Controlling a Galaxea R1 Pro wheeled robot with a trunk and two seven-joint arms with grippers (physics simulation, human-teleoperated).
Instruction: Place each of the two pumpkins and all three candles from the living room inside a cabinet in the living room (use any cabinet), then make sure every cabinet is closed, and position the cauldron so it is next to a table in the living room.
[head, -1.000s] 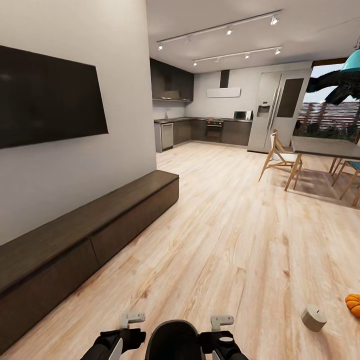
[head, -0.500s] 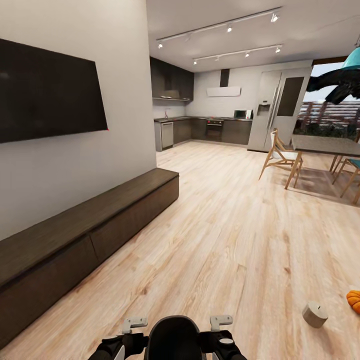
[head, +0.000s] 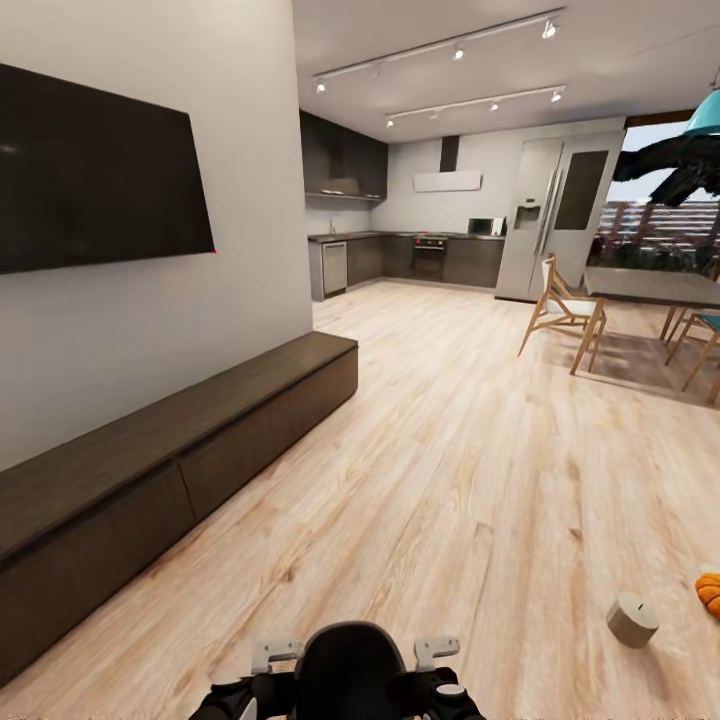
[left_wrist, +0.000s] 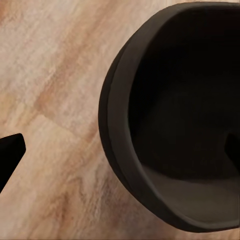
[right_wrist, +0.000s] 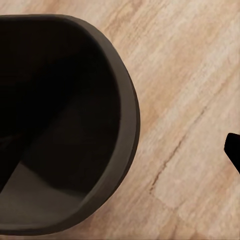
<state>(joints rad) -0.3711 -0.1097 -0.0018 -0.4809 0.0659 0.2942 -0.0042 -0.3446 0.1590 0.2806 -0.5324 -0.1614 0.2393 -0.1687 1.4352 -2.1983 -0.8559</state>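
Observation:
The cabinet (head: 200, 440) is a long, low, dark-brown unit along the left wall, with all its plain front panels shut. One candle (head: 632, 620), a short grey cylinder, lies on the wood floor at the lower right. An orange pumpkin (head: 709, 592) is cut off by the right edge just past it. The cauldron is in view at the bottom centre. My left gripper (head: 275, 655) and right gripper (head: 437, 648) hang low on either side of the black rounded cauldron (head: 347, 668). Both are far from the candle and pumpkin. In the wrist views the fingertips (left_wrist: 10, 152) (right_wrist: 232, 150) stand wide apart astride the cauldron's rim, holding nothing.
A large black TV (head: 100, 170) hangs above the cabinet. A dining table (head: 650, 285) with wooden chairs (head: 562, 318) stands at the right back. The kitchen units (head: 400, 262) and a fridge (head: 548, 220) are beyond it. Wood floor (head: 450, 450) stretches ahead.
The whole head view has shifted a little, so the camera moved and my grippers sit lower in the picture. The candle, pumpkin and cabinet have not moved.

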